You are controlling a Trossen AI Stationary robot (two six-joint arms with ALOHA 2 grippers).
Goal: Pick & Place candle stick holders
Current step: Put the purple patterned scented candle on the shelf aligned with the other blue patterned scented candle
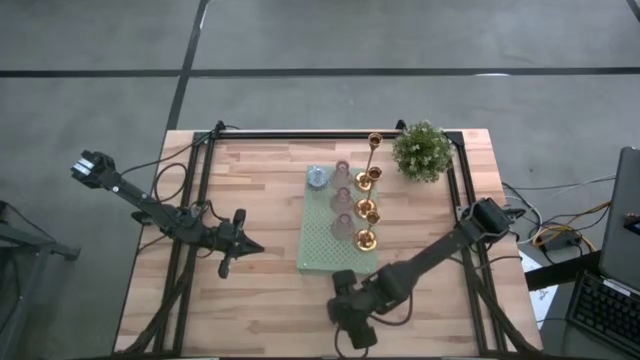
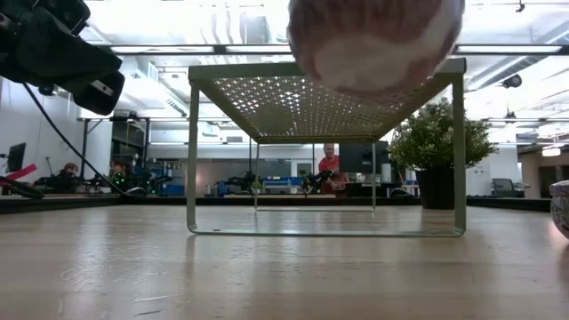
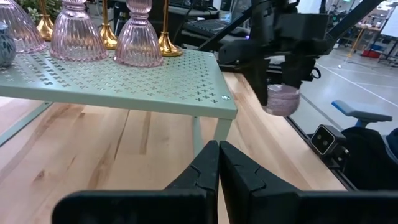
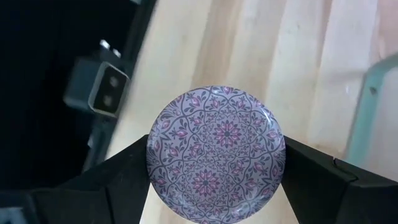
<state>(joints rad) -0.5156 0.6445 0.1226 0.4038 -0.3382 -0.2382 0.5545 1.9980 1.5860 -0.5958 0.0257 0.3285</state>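
Carry step: right end effector (image 4: 216, 167) grasps a round patterned holder (image 4: 216, 152), lifted near the bench's front edge.
We judge the next move is a lift over to the green perforated stand (image 1: 322, 250), setting it among the pink and gold holders there. Left end effector (image 3: 219, 163) waits clenched, empty, left of the stand.

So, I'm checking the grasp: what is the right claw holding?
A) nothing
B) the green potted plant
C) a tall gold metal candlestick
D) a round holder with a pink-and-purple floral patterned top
D: the right claw has its fingers on both sides of the round floral-patterned holder.
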